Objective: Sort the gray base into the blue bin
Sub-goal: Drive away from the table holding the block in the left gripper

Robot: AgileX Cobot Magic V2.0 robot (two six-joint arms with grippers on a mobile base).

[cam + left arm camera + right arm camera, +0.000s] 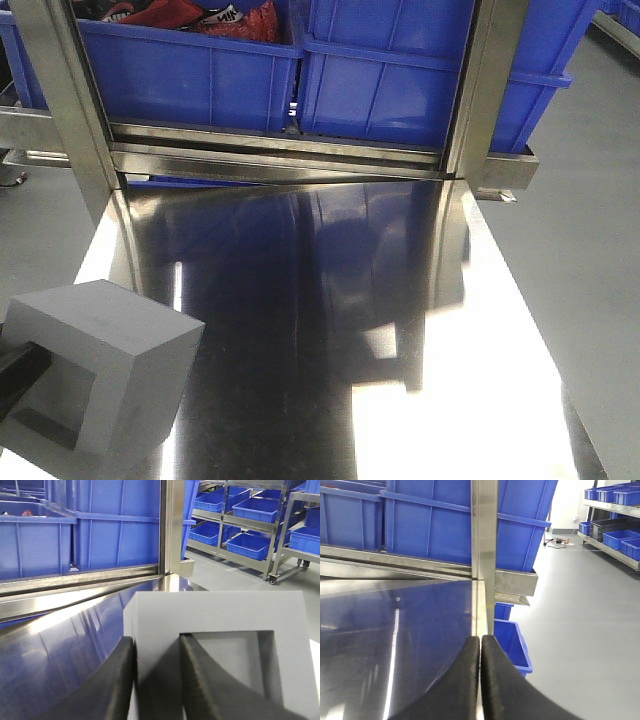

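The gray base (100,370) is held in the air well above the near left corner of the shiny steel desk (330,330), with its square recess turned toward the left arm. It does not rest on the steel but is held well clear of it. The left gripper (157,645) has its jaws clamped on one wall of the block: in the left wrist view one black finger lies against the outer face and the other reaches inside the recess, with the gray wall pinched between them. In the front view only one dark finger shows, entering the recess from the left edge. The right gripper (480,640) holds nothing; its jaws are pressed together with no gap between them, and it hangs over the right edge of the desk, well apart from the block. Along the far edge of the desk a steel rack (280,150) carries two large bins side by side. The left blue bin (180,80) has red and black things inside, while the contents of the right blue bin (400,80) are out of sight. The gray base is well apart from both, across the whole depth of the desk. A steel post (484,530) rises at the far right corner, and beside it, lower down on the gray floor (580,605), stands a smaller blue bin (512,640).
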